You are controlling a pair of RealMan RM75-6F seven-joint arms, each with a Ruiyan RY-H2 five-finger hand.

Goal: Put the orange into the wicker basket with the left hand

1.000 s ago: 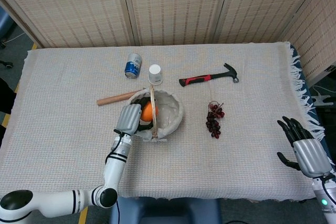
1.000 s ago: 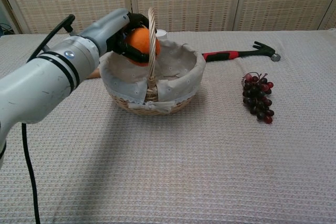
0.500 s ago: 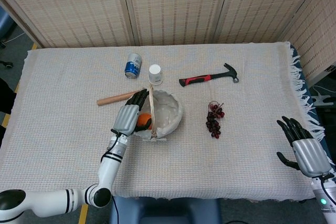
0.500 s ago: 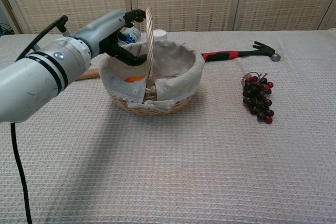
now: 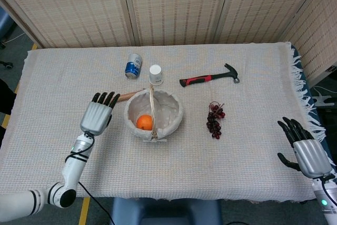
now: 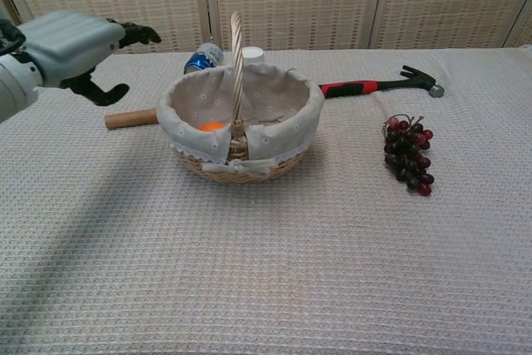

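Down inside the wicker basket [image 5: 171, 115], left of its upright handle, the orange [image 5: 144, 122] rests on the pale cloth lining; the chest view shows only a sliver of it above the near rim. By the look of it the task is done: the fruit sits in the basket and nothing holds it. Beside the basket on its left, apart from it, the left hand [image 5: 97, 115] hovers with fingers spread and nothing in them. At the near right corner of the tabletop [image 5: 63, 77] the right hand [image 5: 305, 151] is likewise spread and empty, well apart from everything. Should the orange need lifting, I judge it firm, round and fairly light, with a slightly dimpled skin that should not slip; a wrap from above around its widest part would suit, coming in on the left of the handle so the fingers do not foul it. Behind the basket lie a wooden stick [image 5: 113, 98], a blue can [image 5: 133, 66] and a white cup [image 5: 155, 74]; to the right lie a hammer [image 5: 208, 79] and a bunch of dark grapes [image 5: 215, 120].
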